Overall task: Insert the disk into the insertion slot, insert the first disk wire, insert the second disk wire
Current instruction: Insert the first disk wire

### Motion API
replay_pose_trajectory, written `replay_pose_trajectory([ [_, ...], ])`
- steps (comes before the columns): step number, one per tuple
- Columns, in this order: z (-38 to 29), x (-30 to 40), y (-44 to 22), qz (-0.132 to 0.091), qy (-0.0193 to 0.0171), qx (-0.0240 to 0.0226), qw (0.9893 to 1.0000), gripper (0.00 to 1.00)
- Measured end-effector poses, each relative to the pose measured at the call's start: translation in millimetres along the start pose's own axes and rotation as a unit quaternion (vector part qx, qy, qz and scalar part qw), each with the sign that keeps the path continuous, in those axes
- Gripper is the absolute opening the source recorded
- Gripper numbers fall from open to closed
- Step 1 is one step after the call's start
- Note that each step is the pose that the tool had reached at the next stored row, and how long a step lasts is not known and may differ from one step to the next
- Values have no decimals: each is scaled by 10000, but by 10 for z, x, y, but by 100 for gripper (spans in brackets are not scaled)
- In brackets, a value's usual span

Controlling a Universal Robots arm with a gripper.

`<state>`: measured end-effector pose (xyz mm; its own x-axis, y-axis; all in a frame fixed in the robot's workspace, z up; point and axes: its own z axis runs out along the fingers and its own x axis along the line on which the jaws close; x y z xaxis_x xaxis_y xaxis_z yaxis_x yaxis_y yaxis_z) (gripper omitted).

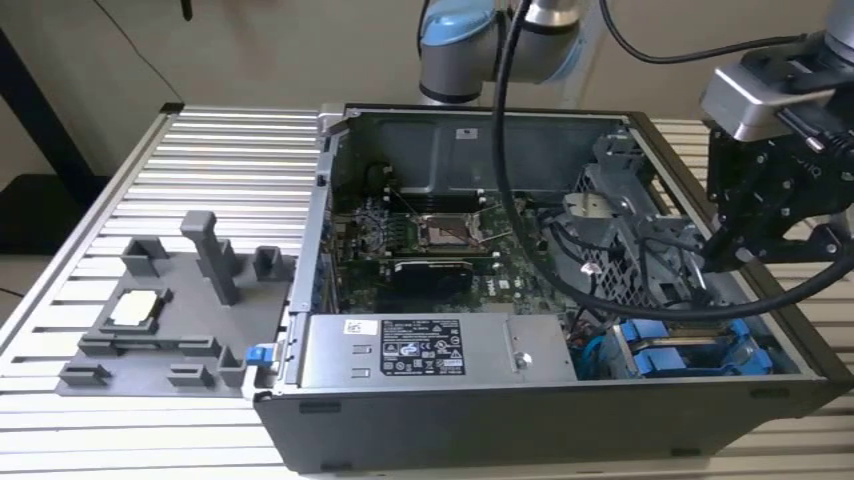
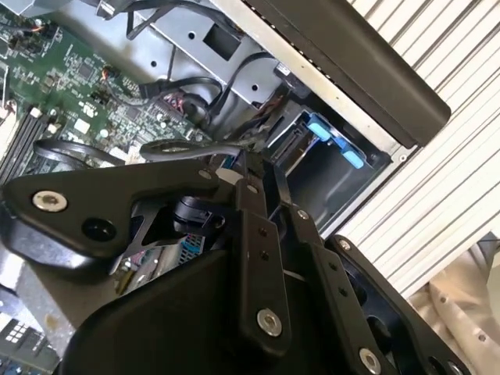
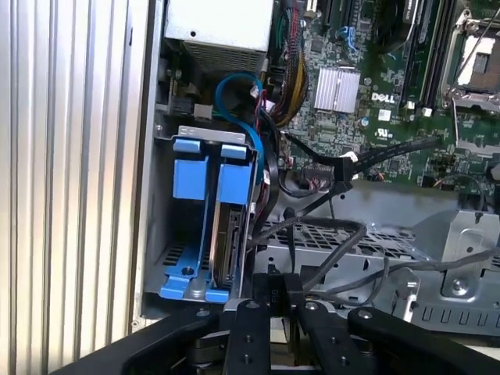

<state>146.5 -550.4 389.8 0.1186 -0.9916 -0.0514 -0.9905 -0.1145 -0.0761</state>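
1. Ribbed aluminium bench (image 1: 227, 140) carries an open computer case (image 1: 534, 420), laid flat for access from above.
2. Disk (image 3: 223, 238) stands on edge, seated in the insertion slot (image 3: 156, 211) at the case corner.
3. Tool (image 3: 278, 301) hovers near it, clenched, apparently on a black disk wire (image 3: 291, 254).
4. Its own linkages mask the pinch; the disk's socket end is lost behind cables.

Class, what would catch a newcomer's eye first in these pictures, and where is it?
The bright blue carrier frames stand out in the open computer case's corner at the exterior view's lower right, with the disk standing in one. The green motherboard fills the case's middle, and the black gripper hangs above it at that view's right.
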Motion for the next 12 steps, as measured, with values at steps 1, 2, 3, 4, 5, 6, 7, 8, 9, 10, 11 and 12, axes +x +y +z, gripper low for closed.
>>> replay_pose_trajectory([
  [1,3,5,-29,3,-7,-63,10000,19],
  [2,6,9,-59,7,-13,-124,9999,19],
  [3,10,14,-90,11,-21,-186,9998,19],
  [4,13,19,-119,14,-27,-241,9997,19],
  [5,16,23,-146,17,-33,-291,9996,19],
  [6,17,26,-164,19,-37,-327,9995,19],
  [7,18,26,-170,20,-38,-339,9994,19],
  [8,18,26,-169,21,-39,-341,9994,19],
  [9,18,26,-169,21,-39,-343,9994,19],
  [10,19,27,-169,21,-40,-343,9994,19],
  [11,19,33,-169,24,-39,-343,9994,19],
  [12,21,46,-168,29,-38,-343,9994,19],
])
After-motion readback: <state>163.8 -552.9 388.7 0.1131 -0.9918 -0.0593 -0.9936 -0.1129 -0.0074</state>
